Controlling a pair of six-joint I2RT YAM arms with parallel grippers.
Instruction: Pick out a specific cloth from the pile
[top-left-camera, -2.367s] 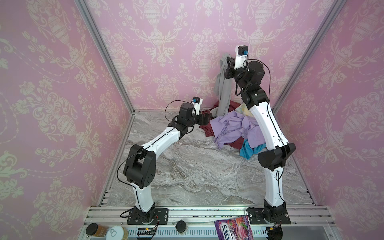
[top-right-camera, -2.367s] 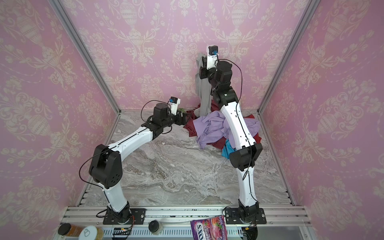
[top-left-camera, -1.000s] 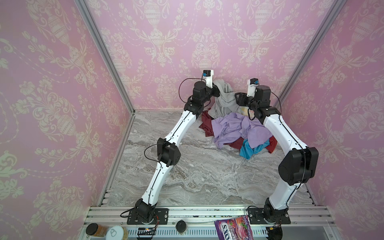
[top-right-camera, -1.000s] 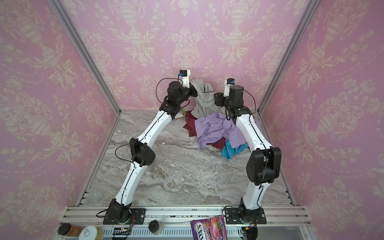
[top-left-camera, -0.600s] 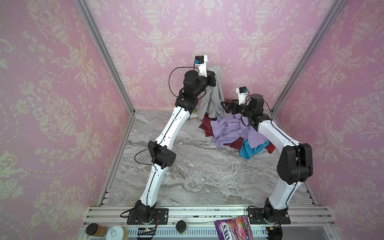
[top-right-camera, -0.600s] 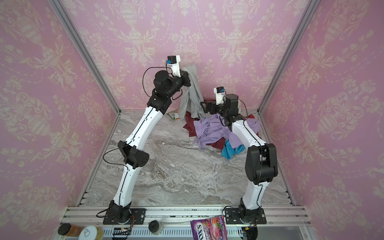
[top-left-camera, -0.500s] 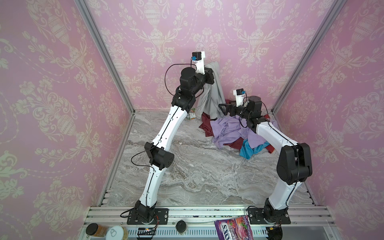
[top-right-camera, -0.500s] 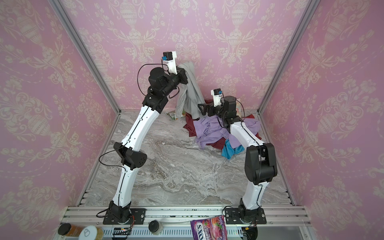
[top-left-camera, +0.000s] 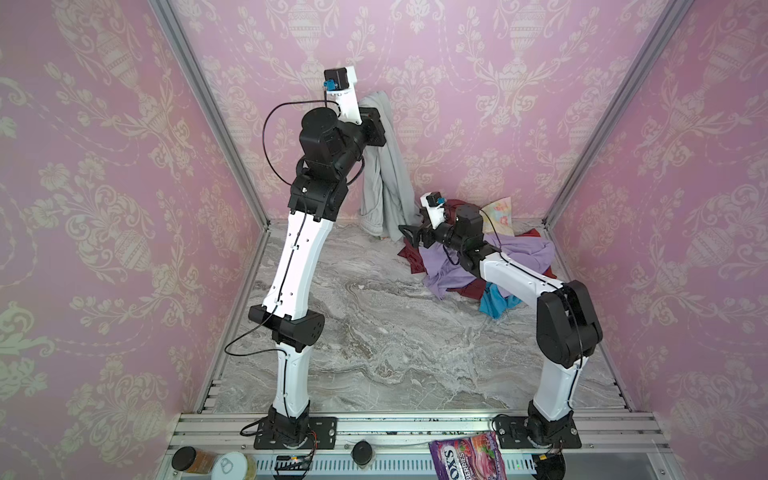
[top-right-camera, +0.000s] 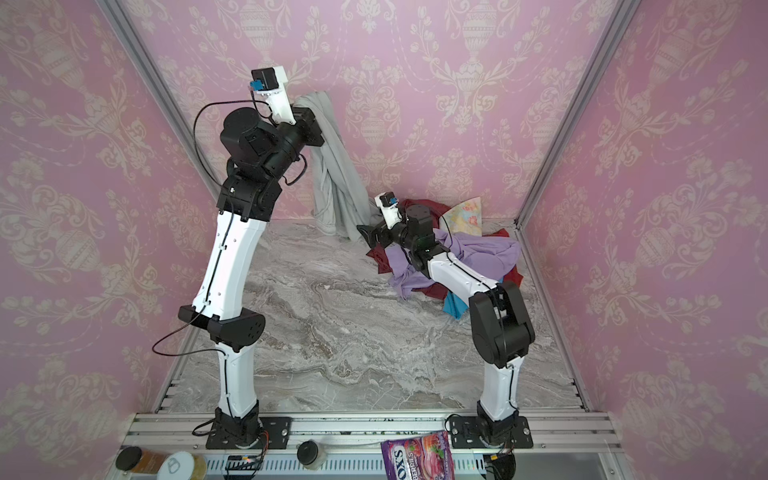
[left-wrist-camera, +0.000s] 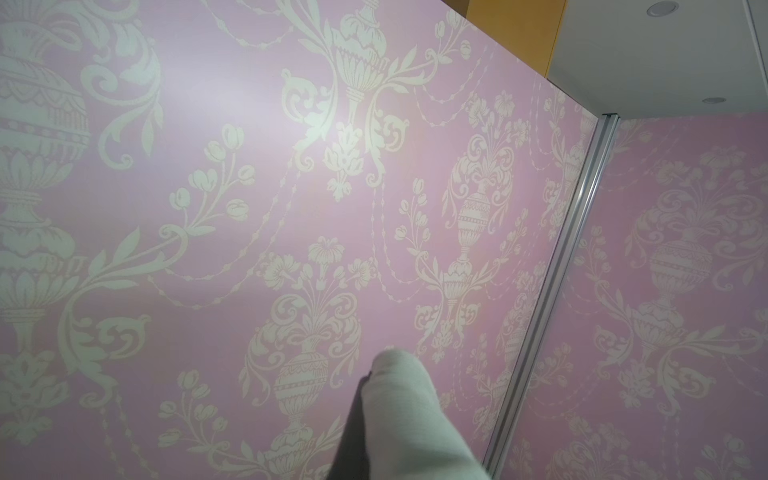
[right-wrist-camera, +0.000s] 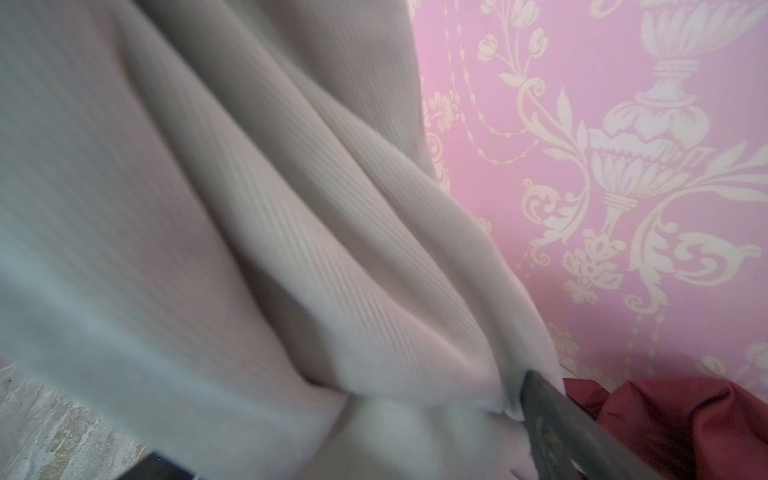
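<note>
While L gripper (top-left-camera: 379, 126) pinches grey cloth (top-left-camera: 384, 187) high by back wall (top-left-camera: 457, 104), it hangs limp to table (top-left-camera: 374, 324), R gripper (top-left-camera: 409, 237) w/ jaws spread just beside its lower end, near pile (top-left-camera: 511, 253).

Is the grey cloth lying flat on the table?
No, the grey cloth hangs down from the left gripper, held up high.

The pile (top-left-camera: 519, 249) lies on the worktop (top-left-camera: 374, 332) in the back right corner. The cloth (top-left-camera: 384, 178) hangs from the left gripper (top-left-camera: 379, 121), high up in front of the back wall (top-left-camera: 457, 104) and left of the pile. Its low end comes down close to the worktop. The right gripper (top-left-camera: 409, 237) is over the pile's left edge, just beside the cloth. A packet (top-left-camera: 465, 457) lies in front of the worktop.
</note>
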